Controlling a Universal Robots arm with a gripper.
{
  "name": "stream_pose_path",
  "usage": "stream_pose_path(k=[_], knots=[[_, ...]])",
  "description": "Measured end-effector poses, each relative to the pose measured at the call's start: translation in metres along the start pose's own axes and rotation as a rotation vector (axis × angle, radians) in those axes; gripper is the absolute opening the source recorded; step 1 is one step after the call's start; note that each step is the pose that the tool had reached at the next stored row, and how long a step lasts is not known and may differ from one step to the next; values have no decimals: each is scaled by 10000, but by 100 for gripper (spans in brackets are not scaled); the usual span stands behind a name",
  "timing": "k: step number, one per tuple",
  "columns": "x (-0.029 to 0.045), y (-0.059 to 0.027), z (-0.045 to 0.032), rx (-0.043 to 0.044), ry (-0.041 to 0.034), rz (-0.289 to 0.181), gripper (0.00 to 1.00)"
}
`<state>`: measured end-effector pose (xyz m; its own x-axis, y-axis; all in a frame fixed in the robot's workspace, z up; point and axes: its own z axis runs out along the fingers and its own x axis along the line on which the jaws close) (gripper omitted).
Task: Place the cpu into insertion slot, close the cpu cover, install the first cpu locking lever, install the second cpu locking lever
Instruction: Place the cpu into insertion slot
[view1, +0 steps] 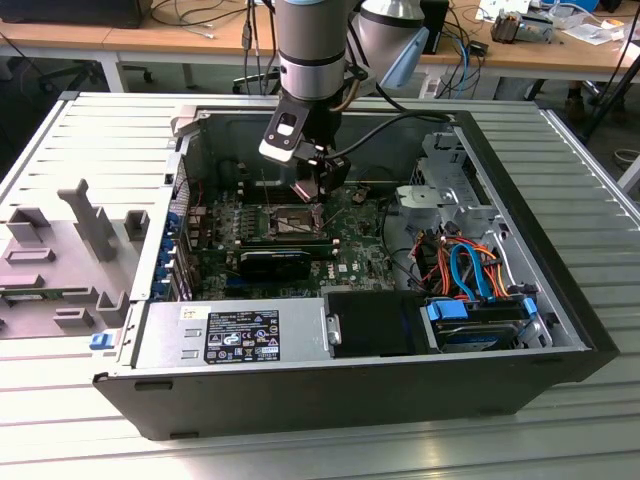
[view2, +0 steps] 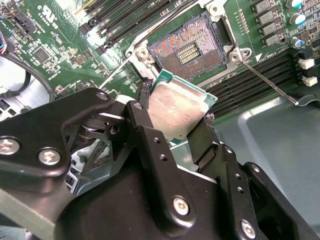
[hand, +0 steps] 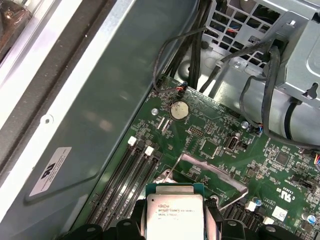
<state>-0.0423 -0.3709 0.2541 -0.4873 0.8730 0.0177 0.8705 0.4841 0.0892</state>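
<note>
The gripper (view2: 177, 105) is closed on the cpu (hand: 174, 212), pinching it by two opposite edges and holding it off the board, near the uncovered slot (view2: 187, 50) inside the case (view1: 350, 390).

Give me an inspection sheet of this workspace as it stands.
Surface: slatted metal table bearing an open computer case.
Job's things: cpu held clear of the insertion slot, whose contacts lie bare; cpu cover open; lever unlatched.
Clutter: grey fixture on the table at the exterior view's left.
Grippers: gripper inside the case, jaws shut on the cpu.
Cables: orange and blue cables beside the board; black cables by the drive cage.
Surroundings: desks behind the table.
</note>
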Motion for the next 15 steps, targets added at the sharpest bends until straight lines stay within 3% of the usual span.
stream_pose_path(k=[15], knots=[[0, 0, 1, -1, -10, 104, 55]])
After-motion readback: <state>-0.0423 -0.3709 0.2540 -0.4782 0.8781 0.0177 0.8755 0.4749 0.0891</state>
